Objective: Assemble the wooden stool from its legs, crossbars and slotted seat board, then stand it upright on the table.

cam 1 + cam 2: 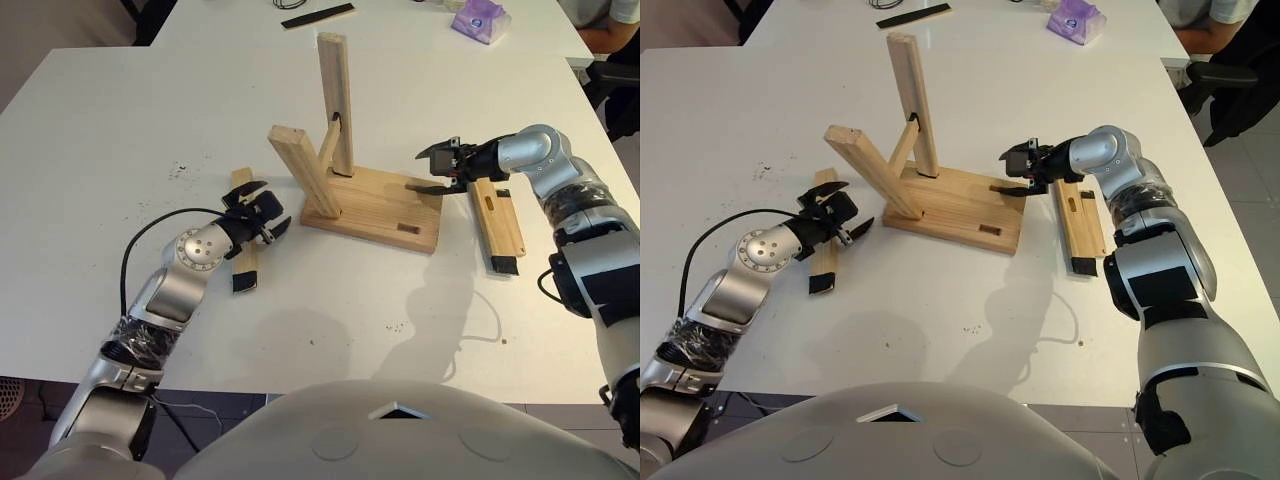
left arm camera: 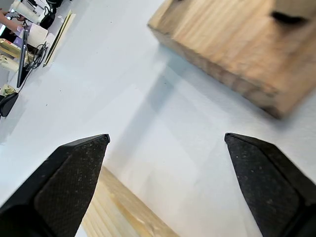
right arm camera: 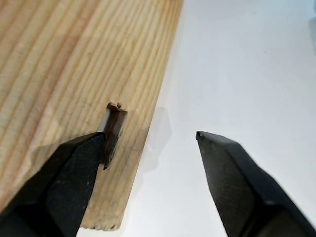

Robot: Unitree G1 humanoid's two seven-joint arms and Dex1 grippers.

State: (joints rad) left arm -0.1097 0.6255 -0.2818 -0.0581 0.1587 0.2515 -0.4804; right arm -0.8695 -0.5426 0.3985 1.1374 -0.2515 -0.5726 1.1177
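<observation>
The right gripper (image 1: 436,170), fingers released, straddles the seat board (image 1: 385,208) at its right edge. The left gripper (image 1: 262,208), likewise released, hovers over a loose leg (image 1: 245,268) nearer the desk's (image 1: 100,150) left edge.

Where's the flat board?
The board lies flat in the middle of the table, two legs stuck in it, the right tool at its right edge.
</observation>
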